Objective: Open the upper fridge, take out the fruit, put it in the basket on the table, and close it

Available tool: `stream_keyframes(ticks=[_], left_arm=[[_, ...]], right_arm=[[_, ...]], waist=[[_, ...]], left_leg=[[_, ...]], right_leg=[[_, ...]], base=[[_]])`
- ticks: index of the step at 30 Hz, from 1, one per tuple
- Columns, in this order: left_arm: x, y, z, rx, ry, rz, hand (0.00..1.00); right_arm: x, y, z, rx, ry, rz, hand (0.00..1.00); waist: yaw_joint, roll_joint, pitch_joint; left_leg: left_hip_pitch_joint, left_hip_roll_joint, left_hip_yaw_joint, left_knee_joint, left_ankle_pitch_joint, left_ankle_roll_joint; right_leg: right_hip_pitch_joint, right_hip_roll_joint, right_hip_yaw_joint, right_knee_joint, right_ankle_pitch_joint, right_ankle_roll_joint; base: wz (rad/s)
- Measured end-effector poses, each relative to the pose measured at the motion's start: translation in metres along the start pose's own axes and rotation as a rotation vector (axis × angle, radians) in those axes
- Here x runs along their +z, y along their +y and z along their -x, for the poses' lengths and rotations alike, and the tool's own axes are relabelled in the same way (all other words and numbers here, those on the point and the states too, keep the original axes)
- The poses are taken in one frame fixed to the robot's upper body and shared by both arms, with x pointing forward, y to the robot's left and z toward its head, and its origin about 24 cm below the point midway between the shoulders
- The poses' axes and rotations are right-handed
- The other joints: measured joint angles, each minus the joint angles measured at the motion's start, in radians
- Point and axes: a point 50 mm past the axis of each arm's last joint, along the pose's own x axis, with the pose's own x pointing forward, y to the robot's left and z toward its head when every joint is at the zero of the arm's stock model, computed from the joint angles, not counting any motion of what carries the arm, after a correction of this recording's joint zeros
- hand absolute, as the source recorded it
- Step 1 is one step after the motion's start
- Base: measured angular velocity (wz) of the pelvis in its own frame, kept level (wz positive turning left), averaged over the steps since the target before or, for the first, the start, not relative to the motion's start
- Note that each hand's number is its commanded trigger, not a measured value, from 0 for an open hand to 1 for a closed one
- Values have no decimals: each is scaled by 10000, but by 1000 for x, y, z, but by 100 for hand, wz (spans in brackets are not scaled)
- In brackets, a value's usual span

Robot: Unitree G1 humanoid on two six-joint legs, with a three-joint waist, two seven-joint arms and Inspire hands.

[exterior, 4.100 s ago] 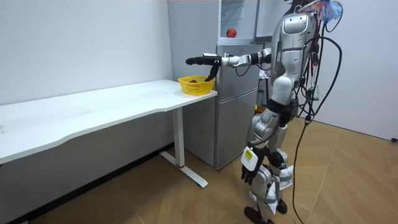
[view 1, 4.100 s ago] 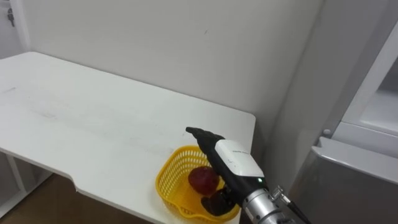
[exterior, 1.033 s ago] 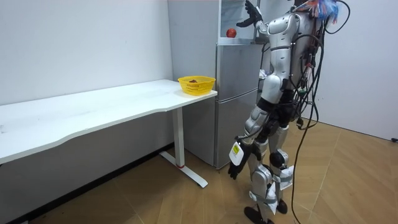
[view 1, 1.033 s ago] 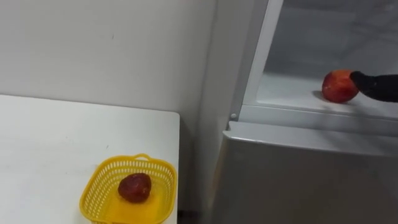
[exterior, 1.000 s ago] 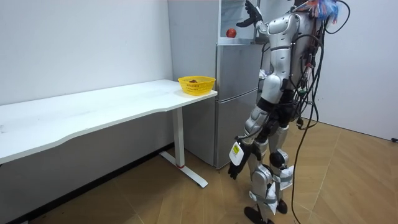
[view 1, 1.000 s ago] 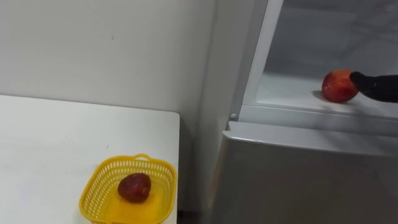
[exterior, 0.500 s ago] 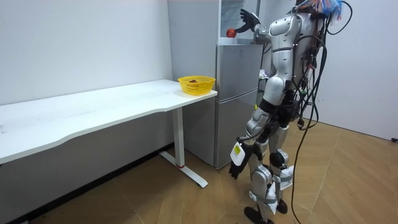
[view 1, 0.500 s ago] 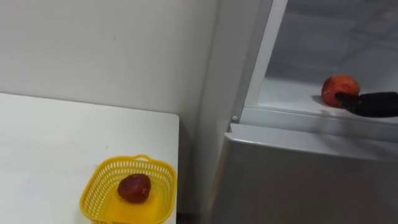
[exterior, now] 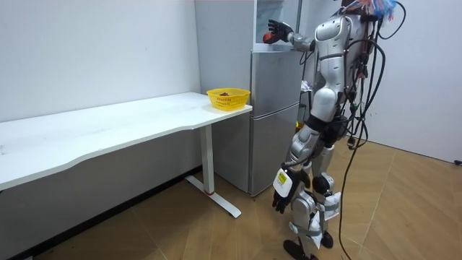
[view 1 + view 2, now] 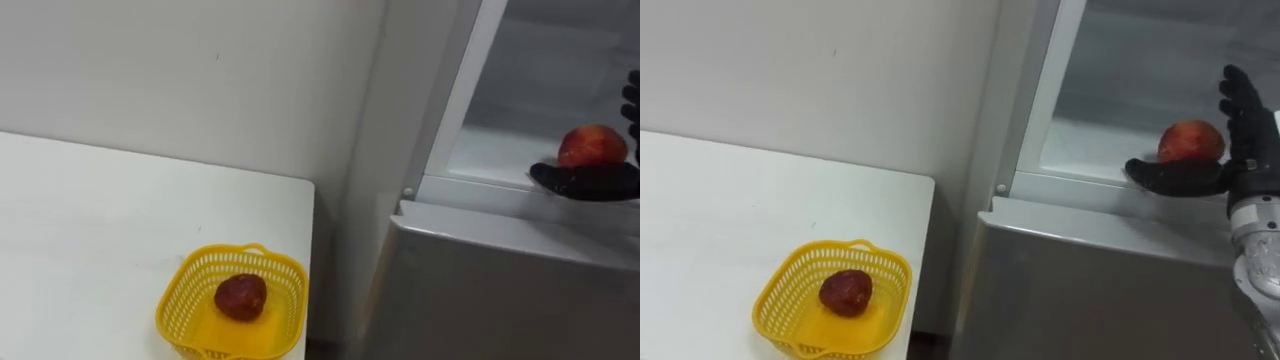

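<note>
Plain white walls (image 9: 108,50) back a long white tabletop (image 9: 108,133) on white legs, above a pale wooden parquet floor (image 9: 419,217).

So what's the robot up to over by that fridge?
It stands at the fridge, reaching its right hand into the open upper compartment. The hand is cupped round a red fruit lying there, thumb in front and fingers behind, not yet closed on it. Its left hand hangs by its side. On the white table beside the fridge, a yellow basket holds a darker red fruit.
</note>
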Motion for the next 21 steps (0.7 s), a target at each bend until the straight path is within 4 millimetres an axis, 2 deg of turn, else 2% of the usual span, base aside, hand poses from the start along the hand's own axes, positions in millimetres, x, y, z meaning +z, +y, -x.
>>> stream_keyframes(ticks=[7,15,21], left_arm=[[-4,1,1,94,81,134,0],[-4,2,1,145,79,138,0],[-4,3,1,300,90,135,0]], right_arm=[[-4,-3,-2,216,208,218,0],[-4,-6,-3,281,270,435,0],[-10,-3,-1,684,541,705,0]], waist=[[-46,59,9],[-130,32,-50],[-206,-43,-98]], left_leg=[[-32,-1,-1,16,1,-5],[-10,-4,9,40,4,-7],[32,-10,0,96,4,-6]], right_leg=[[11,-31,-31,-2,0,0],[52,-32,8,5,0,0],[80,-44,22,5,1,-1]], base=[[0],[0],[0]])
